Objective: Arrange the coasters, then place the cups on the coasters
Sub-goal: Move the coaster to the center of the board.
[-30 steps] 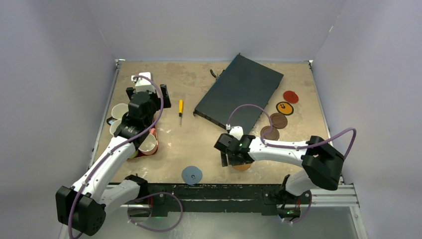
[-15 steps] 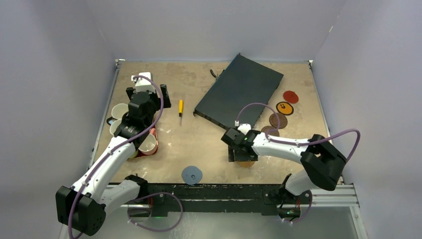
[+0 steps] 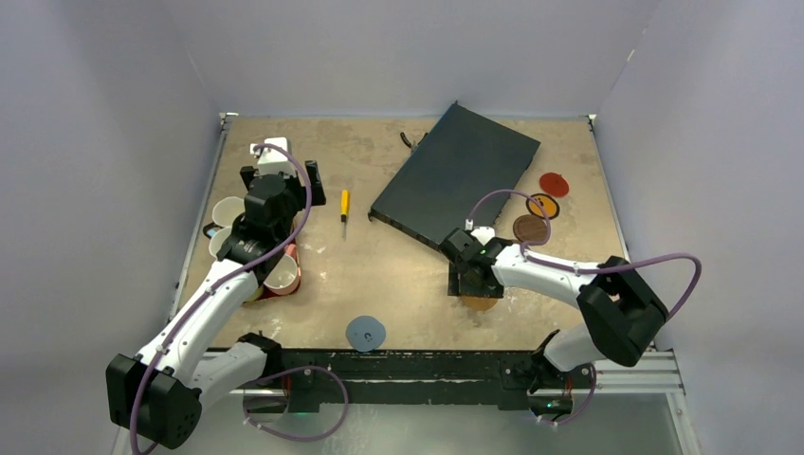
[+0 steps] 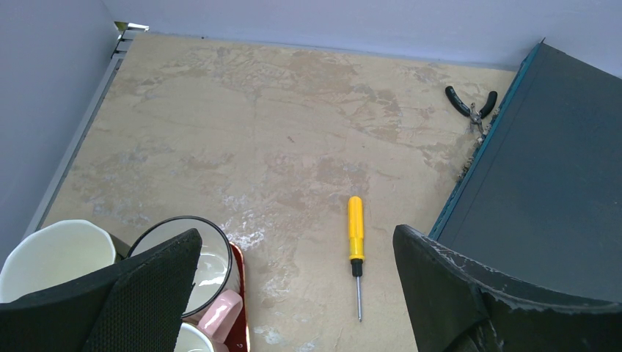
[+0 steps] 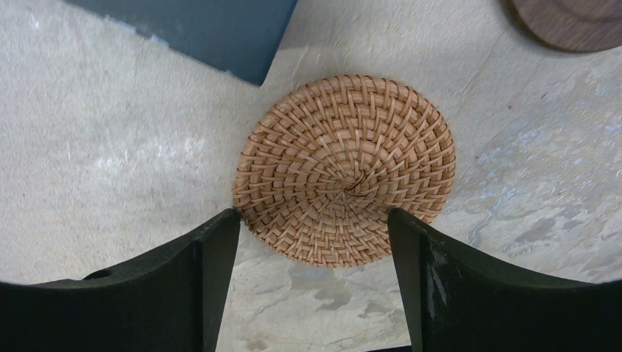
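No legible text, label, brand, number or sign on any surface in view

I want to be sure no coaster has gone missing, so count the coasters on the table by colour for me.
Tan woven coaster: 1
Dark brown coaster: 2
Orange coaster: 1
Red coaster: 1
Blue-grey coaster: 1
Total: 6, counting one under the right arm.
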Robot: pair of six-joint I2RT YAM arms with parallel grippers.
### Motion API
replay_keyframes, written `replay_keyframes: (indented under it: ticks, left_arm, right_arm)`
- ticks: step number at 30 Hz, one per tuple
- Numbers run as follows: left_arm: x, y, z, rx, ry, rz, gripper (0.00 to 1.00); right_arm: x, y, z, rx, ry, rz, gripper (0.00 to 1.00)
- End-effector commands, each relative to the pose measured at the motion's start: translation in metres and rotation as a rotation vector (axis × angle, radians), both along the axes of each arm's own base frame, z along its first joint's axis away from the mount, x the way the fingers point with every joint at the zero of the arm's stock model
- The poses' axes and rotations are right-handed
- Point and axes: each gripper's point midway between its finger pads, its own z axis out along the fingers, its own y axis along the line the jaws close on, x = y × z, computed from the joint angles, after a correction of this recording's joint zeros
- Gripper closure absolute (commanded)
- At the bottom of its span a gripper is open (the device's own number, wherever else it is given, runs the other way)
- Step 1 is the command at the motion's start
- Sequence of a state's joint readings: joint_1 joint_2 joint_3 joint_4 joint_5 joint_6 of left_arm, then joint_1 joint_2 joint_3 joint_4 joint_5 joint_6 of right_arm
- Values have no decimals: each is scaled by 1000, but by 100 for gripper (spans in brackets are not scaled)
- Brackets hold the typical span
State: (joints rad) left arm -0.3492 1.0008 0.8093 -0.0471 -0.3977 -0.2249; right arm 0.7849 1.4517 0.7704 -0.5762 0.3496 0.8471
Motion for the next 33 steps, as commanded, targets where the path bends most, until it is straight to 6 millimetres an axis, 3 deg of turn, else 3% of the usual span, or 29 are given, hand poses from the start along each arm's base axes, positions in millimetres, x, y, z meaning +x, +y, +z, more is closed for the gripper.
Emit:
replay_keyframes:
  ticks: [1,33]
  left_arm:
    - [3,-2,11,-20,-37,2,2]
    - [4,-2,8,-12,-29,4,2]
  right_arm:
    - [5,-19,-6,-55,-7,-26,23]
    - [42,-36,6,-81,-77,-75,23]
